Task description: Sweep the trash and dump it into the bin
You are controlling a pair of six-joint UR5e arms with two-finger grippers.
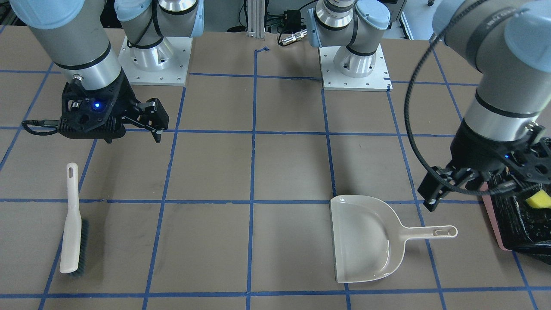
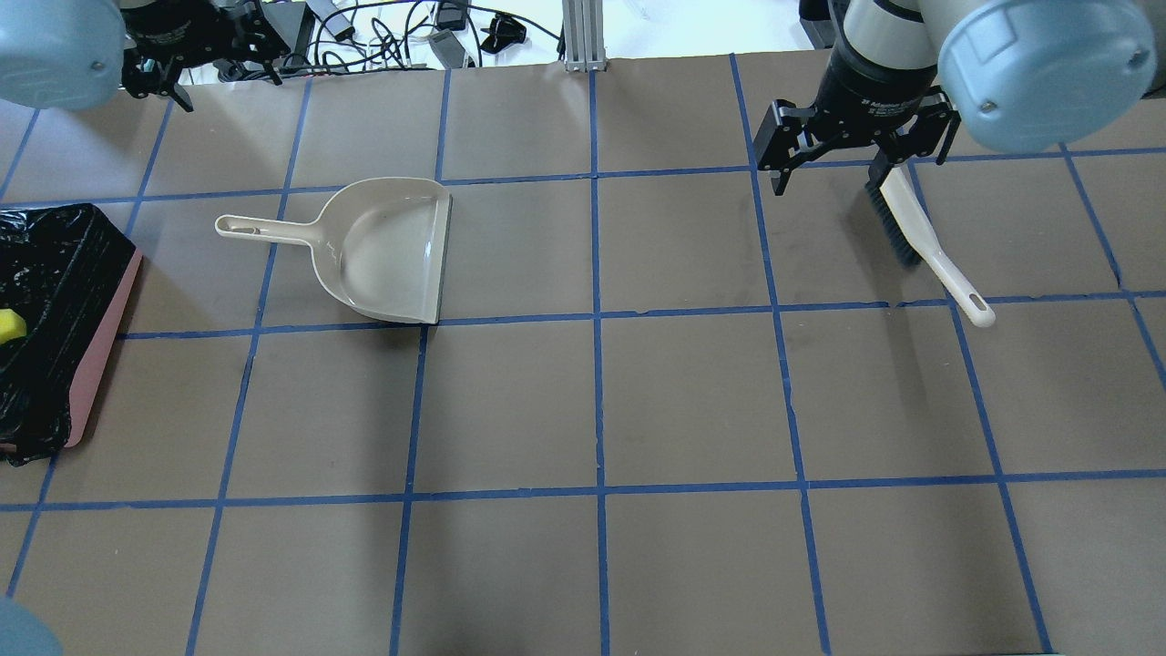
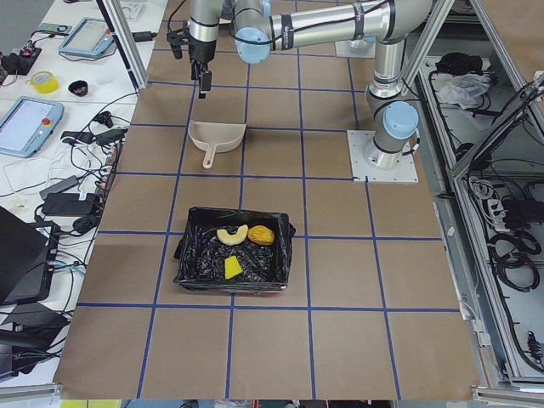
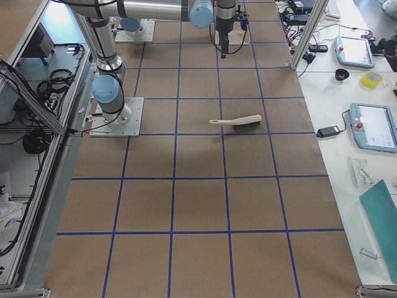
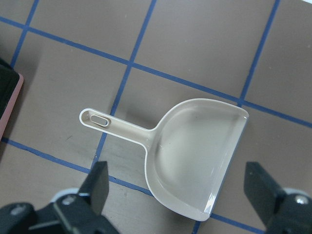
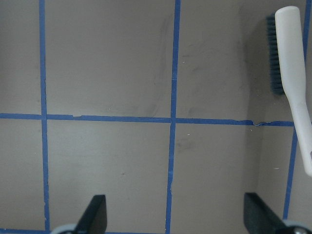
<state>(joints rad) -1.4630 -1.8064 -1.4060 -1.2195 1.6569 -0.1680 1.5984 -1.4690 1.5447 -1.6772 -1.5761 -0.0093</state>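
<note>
The bin (image 3: 192,255), pink-sided with a black bag, holds all three pieces of trash: the croissant piece (image 3: 231,235), the potato-like lump (image 3: 261,234) and the sponge piece (image 3: 232,268). The bin (image 1: 499,224) also shows at the edge of the front view with the sponge (image 1: 538,199), and in the overhead view (image 2: 91,364). My left gripper (image 1: 432,196) is open and empty, raised over the dustpan. My right gripper (image 2: 824,173) is open and empty, raised beside the brush.
The beige dustpan (image 2: 387,251) lies empty and flat on the table, its handle toward the bin; it fills the left wrist view (image 5: 195,156). The white brush (image 2: 920,237) with dark bristles lies on the table under the right arm, also in the right wrist view (image 6: 292,73).
</note>
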